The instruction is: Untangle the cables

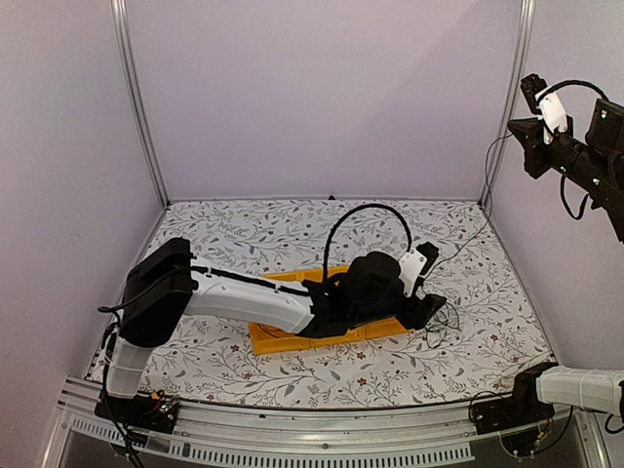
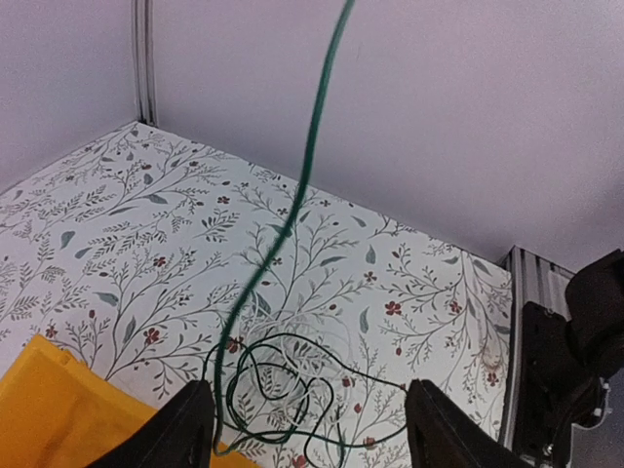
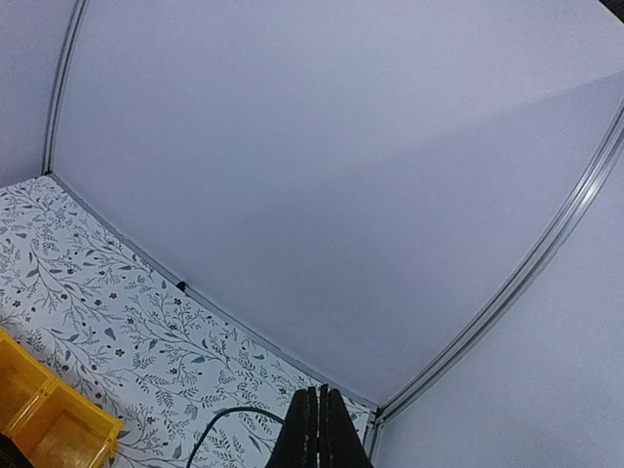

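Note:
The cables (image 2: 283,375) lie in a loose tangle of green and white loops on the flowered table, just right of the yellow bin (image 1: 268,336). My left gripper (image 2: 309,390) hangs open over the tangle, one finger on each side, with nothing held. One green cable (image 2: 314,127) rises steeply out of the heap. My right gripper (image 1: 520,132) is lifted high at the right wall. In the right wrist view my right gripper (image 3: 319,395) is shut, and the green cable (image 3: 234,414) runs out from it to the left and down. The tangle (image 1: 444,317) shows beside the left gripper (image 1: 429,310).
The left arm reaches across the yellow bin (image 2: 49,409), covering most of it. The bin's corner (image 3: 39,419) also shows in the right wrist view. A metal frame rail runs along the table's front edge. White walls close the table on three sides.

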`<action>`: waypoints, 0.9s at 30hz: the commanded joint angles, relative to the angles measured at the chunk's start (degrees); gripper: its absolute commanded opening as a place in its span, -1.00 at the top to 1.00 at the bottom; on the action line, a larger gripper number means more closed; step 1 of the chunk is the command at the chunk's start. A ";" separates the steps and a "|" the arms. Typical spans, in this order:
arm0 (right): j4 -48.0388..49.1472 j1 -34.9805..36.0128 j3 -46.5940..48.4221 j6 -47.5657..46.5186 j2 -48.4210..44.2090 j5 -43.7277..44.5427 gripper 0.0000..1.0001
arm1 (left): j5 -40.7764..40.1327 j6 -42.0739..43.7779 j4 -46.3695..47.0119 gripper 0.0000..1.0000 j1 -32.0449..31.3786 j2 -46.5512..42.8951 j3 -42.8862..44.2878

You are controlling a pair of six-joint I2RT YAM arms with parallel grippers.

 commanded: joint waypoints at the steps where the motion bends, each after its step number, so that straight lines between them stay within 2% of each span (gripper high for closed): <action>1: 0.29 -0.09 5.35 0.71 1.83 -1.74 1.00 | -8.10 0.80 -3.91 -0.41 -0.31 -2.91 -3.78; 6: -0.76 -0.16 7.38 2.11 3.18 -4.31 1.00 | -8.44 1.96 2.10 -0.42 -0.80 -5.28 -9.34; 10: -1.90 -0.13 7.79 2.12 3.51 -6.01 1.00 | -9.39 6.52 4.46 -0.38 -1.62 -6.11 -9.45; 13: -3.06 -0.08 7.95 2.15 3.17 -7.72 1.00 | -11.04 10.06 4.37 -0.28 -1.60 -5.76 -7.28; 15: -3.76 -0.05 8.25 2.40 3.01 -8.64 1.00 | -8.29 12.96 2.00 0.00 -1.01 -4.96 -4.37; 16: -4.09 -0.06 8.42 2.55 2.90 -9.00 1.00 | -7.17 13.24 -0.45 0.06 -0.60 -4.18 -2.21; 19: -5.13 -0.12 9.33 2.93 2.88 -10.42 1.00 | -9.45 12.34 -3.52 0.05 -0.13 -2.01 2.59; 23: -6.22 -0.07 10.48 3.19 2.79 -11.73 1.00 | -9.09 13.74 -1.82 0.01 0.07 -0.63 4.95; 27: -6.55 -0.09 10.78 3.46 2.71 -12.21 1.00 | -8.87 14.71 -2.92 0.06 0.39 1.60 8.67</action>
